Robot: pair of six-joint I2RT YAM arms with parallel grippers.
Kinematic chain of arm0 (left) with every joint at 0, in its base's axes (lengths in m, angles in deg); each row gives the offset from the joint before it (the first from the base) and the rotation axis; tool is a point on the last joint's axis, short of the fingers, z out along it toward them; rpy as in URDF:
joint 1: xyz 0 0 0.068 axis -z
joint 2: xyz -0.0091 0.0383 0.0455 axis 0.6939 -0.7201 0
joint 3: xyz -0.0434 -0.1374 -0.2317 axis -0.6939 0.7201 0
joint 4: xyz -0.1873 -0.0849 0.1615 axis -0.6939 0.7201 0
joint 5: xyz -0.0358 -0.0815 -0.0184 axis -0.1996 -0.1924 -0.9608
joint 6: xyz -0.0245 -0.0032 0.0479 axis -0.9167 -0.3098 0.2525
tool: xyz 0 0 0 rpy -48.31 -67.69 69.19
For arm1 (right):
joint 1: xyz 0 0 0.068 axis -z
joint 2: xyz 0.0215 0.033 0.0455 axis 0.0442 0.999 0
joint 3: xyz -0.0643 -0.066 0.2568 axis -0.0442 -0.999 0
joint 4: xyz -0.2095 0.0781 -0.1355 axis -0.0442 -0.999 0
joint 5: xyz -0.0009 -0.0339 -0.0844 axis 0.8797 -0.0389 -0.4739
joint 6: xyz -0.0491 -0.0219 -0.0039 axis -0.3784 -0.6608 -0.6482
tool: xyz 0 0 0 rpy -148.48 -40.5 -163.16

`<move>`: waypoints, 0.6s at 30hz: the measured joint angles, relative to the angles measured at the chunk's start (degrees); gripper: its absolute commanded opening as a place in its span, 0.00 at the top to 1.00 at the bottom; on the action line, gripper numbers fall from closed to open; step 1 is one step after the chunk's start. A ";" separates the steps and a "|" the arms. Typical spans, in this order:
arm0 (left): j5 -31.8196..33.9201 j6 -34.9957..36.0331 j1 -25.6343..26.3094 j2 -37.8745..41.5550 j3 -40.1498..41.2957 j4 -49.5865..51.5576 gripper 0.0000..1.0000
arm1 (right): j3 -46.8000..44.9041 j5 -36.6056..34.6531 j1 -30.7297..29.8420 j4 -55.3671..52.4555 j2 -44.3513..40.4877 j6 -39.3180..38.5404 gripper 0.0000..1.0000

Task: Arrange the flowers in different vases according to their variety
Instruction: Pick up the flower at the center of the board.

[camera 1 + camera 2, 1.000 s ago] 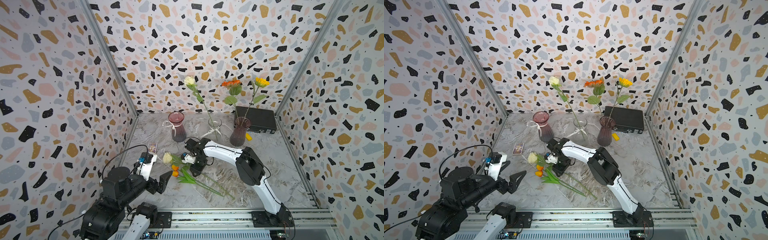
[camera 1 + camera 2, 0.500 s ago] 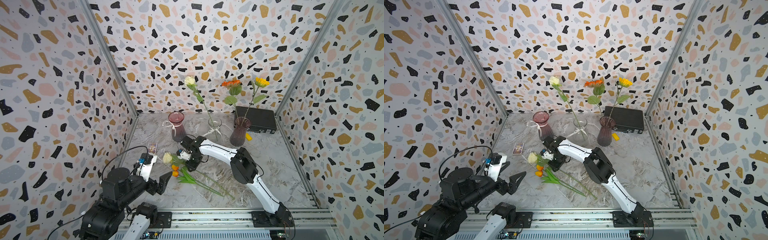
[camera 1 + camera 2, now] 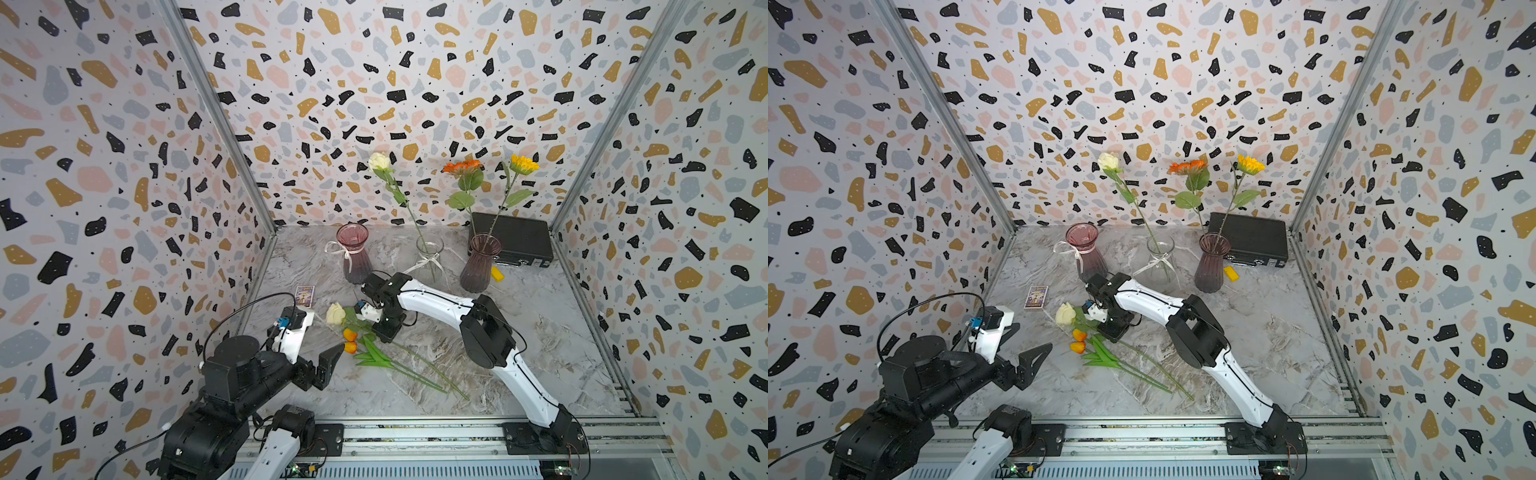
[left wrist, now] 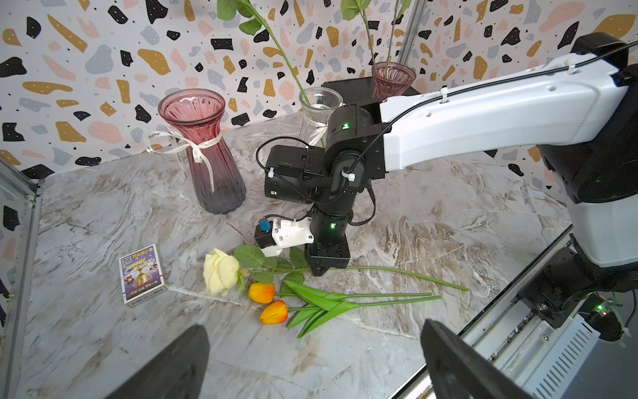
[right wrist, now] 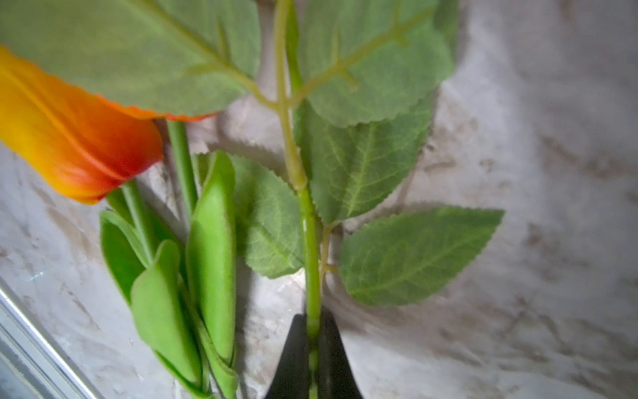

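The right gripper (image 5: 312, 359) is pressed together on the green stem of the cream rose (image 4: 221, 271), pinching it just below the lowest leaves. The fingers point straight down and the flower lies flat on the marble table (image 3: 540, 332). Just beside that stem, on the side nearer the front rail, lie the two orange tulips (image 4: 261, 293), their long leaves close against the rose's leaves. A small card box (image 4: 142, 274) sits near the rose's head. The left gripper (image 4: 312, 331) is held high over the front of the table with its jaws spread wide and nothing between them, apart from the flowers. Further back, the pink vase (image 3: 353, 253) stands empty just behind the right wrist. The clear vase (image 3: 430, 259) holds the other rose (image 3: 379, 161), which leans to one side. The purple-brown vase (image 3: 478, 264) holds the orange daisy (image 3: 461, 167) and the yellow daisy (image 3: 523, 164), with a black case (image 3: 515, 241) behind it. The step in hand looks like the pick-up of the second rose, bound for the clear vase. The next move calls for a clean lift that does not drag the tulips along. The long stem must then be tipped upright and its free end threaded into the narrow mouth beside the stem already there, without nudging the vase. The tulips would then be left for the pink vase.
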 measured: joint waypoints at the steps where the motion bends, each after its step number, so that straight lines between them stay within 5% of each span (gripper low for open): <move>1: 0.00 0.00 0.00 0.02 0.00 0.09 0.01 | -0.02 -0.87 0.00 -0.11 -0.13 0.04 1.00; 18: 0.00 0.02 0.00 1.44 0.00 0.76 0.01 | -2.14 -19.74 1.20 1.40 -17.99 5.57 1.00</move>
